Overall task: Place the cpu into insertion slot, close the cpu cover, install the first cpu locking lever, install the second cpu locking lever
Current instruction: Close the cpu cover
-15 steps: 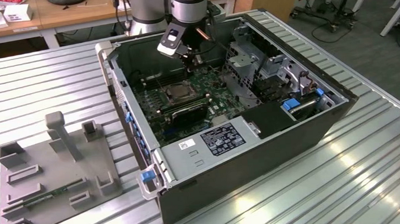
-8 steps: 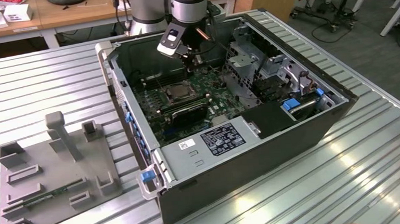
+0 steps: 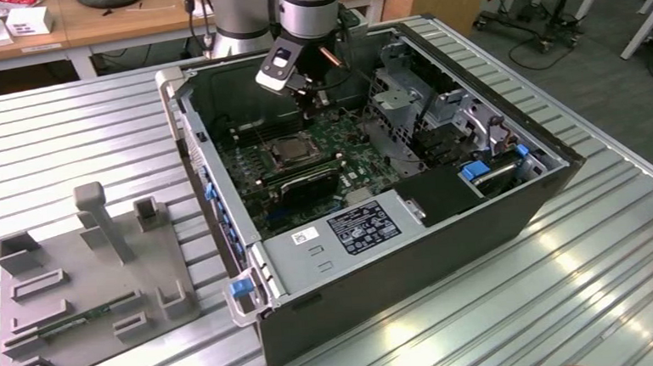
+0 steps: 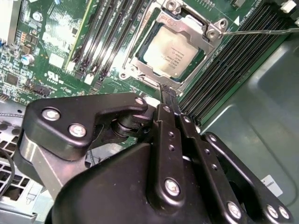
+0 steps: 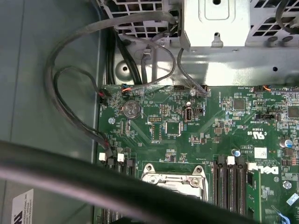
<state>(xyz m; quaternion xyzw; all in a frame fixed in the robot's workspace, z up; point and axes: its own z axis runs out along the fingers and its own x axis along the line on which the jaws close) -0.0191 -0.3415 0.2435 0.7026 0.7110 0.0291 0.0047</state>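
Observation:
The pale silver cpu (image 4: 172, 50) lies flat in the insertion slot (image 3: 290, 151) on the green motherboard. The silvery cpu cover (image 4: 186, 21) sits down over it and frames its edges. A thin metal locking lever (image 4: 261, 31) runs out from the socket's corner across the black memory slots. My gripper (image 4: 168, 91) hovers just beside the socket's near edge, its black fingers pressed together with nothing between them. In the exterior view the gripper (image 3: 319, 107) hangs inside the open computer case, above and behind the socket. The first wrist view catches the socket's edge (image 5: 174, 179).
The case walls (image 3: 531, 196) and a metal drive cage (image 3: 412, 101) close in around the board. Long memory slots (image 4: 107, 32) flank the socket. Loose cables (image 5: 74, 93) hang near the board's edge. A grey fixture plate (image 3: 83, 274) lies on the table at the exterior view's left.

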